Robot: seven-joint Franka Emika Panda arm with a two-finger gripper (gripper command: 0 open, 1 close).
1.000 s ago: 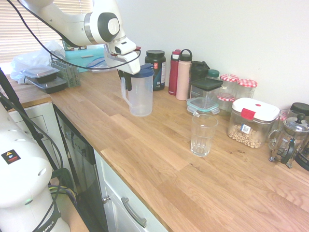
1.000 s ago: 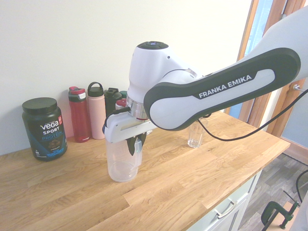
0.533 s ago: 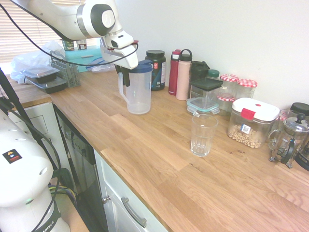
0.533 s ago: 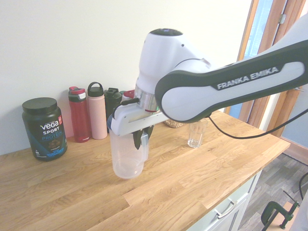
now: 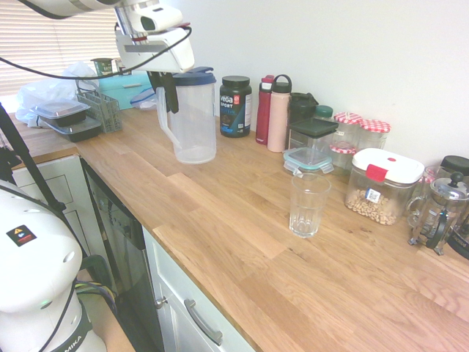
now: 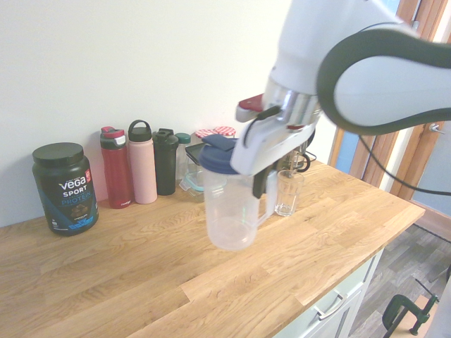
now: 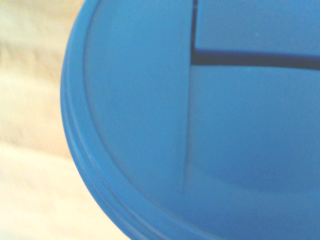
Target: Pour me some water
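Gripping the handle of the blue-lidded pitcher [image 5: 192, 116], the gripper [image 5: 167, 92] held it clear above the wooden counter [image 5: 242, 242], well apart from the empty glass [image 5: 308, 204], so carrying across and tipping over it seemingly came next.

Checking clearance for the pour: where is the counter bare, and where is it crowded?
Bare: the wooden counter from the glass to the front edge, and between glass and lifted pitcher. Crowded: the wall side, with bottles, jars and containers.
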